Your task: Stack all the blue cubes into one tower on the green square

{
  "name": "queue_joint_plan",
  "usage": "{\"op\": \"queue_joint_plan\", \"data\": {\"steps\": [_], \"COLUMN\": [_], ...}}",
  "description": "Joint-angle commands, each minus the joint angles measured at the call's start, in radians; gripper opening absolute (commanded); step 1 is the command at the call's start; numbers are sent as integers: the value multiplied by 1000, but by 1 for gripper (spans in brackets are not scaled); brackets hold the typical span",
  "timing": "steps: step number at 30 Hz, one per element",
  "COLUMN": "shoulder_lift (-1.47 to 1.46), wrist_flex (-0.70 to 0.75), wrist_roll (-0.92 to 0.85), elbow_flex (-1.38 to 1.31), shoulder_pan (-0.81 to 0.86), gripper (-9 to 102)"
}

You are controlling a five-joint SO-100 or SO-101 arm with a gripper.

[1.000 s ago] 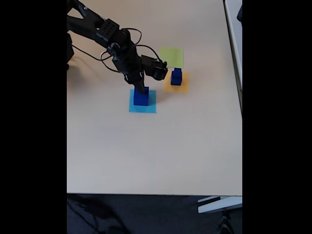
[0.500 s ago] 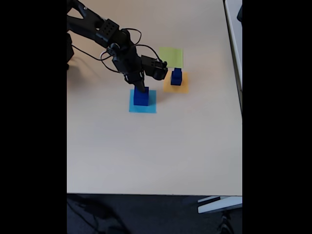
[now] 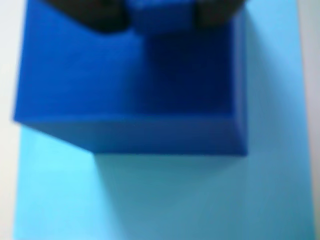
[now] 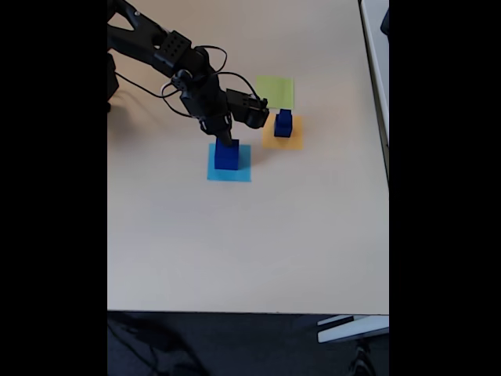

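Compared with a second earlier, the arm has stayed in place, but the hand (image 4: 228,142) has just closed on a small cube (image 3: 160,15) atop the large cube (image 4: 227,156) on the light blue square (image 4: 229,164), leaving the green square (image 4: 275,91) unoccupied.

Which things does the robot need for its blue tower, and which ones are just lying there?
Needed for the tower:
- large blue cube on the light blue square
- small blue cube between the fingers of the gripper, resting on the large one
- blue cubes on the orange square
- green square, nothing on it yet

Just lying there:
- light blue square
- orange square
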Motion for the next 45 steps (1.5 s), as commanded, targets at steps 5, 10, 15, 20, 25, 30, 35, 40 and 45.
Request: {"op": "queue_joint_plan", "data": {"steps": [5, 10, 15, 20, 25, 30, 35, 40, 45], "shoulder_lift": [67, 72, 48, -12, -137, -219, -262, -301, -333], "wrist_flex": [0, 0, -3, -32, -32, -32, -40, -40, -41], "wrist_roll": [92, 187, 279, 304, 304, 319, 330, 357, 393], "elbow_flex": [-114, -190, -244, -318, -476, -574, -629, -672, -680], "shoulder_pan": [-61, -106, -155, -195, -219, -241, -252, -264, -275], "gripper": [4, 4, 4, 4, 3, 3, 3, 3, 3]}}
